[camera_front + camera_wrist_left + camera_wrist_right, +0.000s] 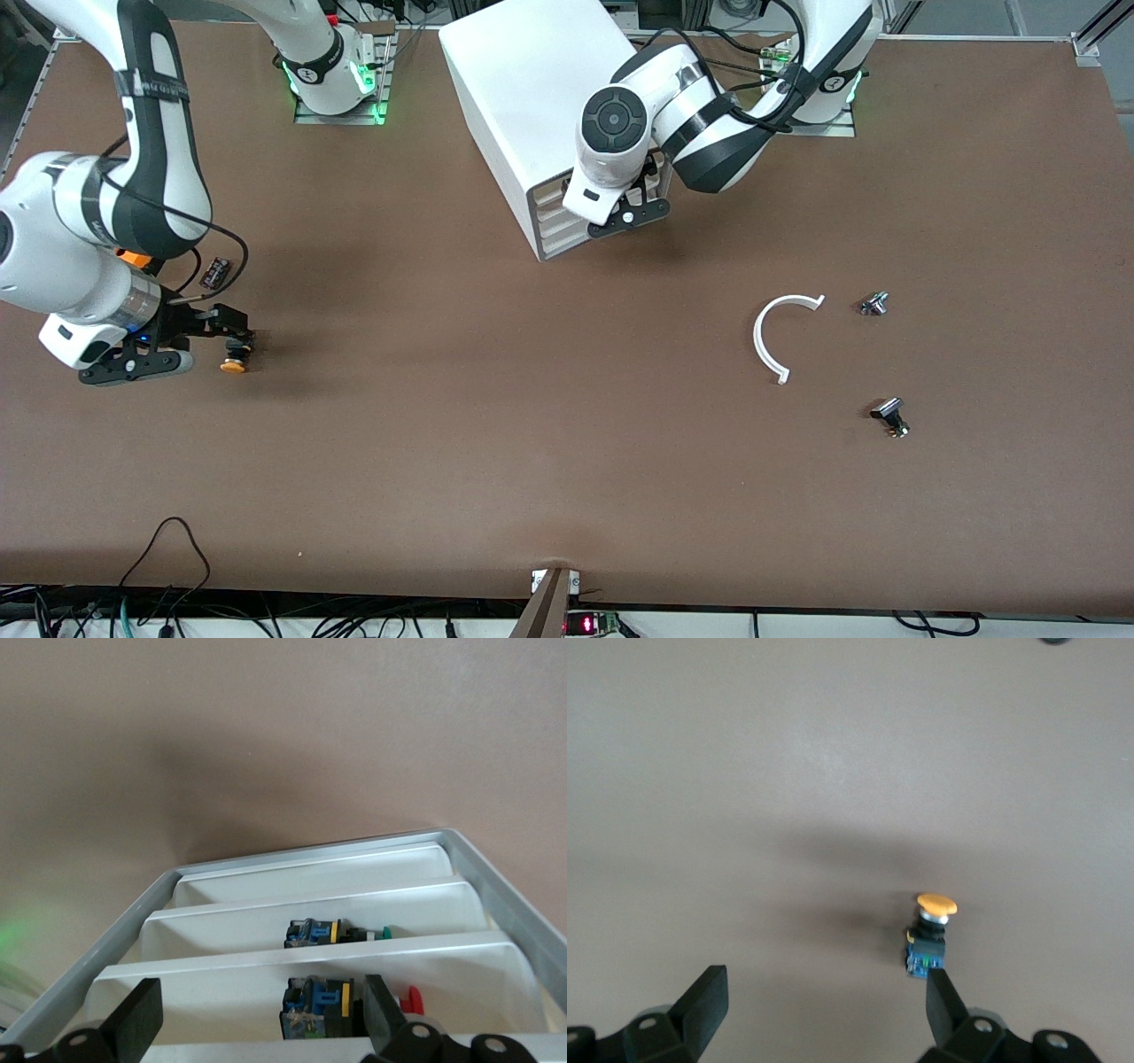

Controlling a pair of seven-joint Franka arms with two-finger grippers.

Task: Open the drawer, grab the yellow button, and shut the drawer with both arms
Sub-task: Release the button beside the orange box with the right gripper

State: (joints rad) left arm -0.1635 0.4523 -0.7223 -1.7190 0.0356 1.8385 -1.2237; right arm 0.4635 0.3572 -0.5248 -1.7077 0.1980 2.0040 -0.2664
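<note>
Right tool (232,347) spread high above the button (234,363) on the table (532,443), left tool (257,1014) spread at the drawer (310,992), pushing shut likely next.

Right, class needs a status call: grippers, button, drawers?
Right gripper open, button on table well below its fingertips. Left gripper open at cabinet front, drawers in.

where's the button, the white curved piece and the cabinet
button (935,904): right wrist view, on its orange cap
white curved piece (764,332): front view, middle of the arc
cabinet (509,80): front view, on its flat white top
</note>
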